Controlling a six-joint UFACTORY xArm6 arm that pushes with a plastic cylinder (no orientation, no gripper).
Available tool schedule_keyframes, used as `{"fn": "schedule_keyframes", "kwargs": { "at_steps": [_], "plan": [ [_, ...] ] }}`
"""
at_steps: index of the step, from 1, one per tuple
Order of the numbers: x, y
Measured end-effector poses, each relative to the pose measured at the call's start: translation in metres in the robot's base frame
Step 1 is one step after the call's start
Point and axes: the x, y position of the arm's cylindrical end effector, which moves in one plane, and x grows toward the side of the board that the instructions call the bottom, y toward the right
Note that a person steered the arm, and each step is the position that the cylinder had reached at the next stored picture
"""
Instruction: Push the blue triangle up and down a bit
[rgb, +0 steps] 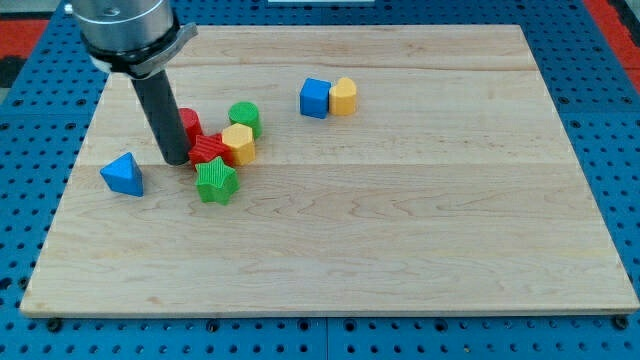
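The blue triangle (123, 174) lies near the board's left edge. My tip (175, 160) is down on the board a short way to the right of it and slightly higher in the view, with a gap between them. The tip stands right beside a cluster: a red block (187, 124) partly hidden behind the rod, another red block (209, 148), a yellow block (239, 143), a green cylinder (244, 117) and a green star (215, 181).
A blue cube (314, 98) and a yellow block (343, 96) touch side by side toward the view's top middle. The wooden board (420, 220) sits on a blue perforated table. The board's left edge runs close to the blue triangle.
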Motion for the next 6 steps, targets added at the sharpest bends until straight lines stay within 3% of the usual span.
{"fn": "schedule_keyframes", "kwargs": {
  "at_steps": [2,6],
  "plan": [
    [0.045,-0.015],
    [0.067,-0.051]
  ]
}}
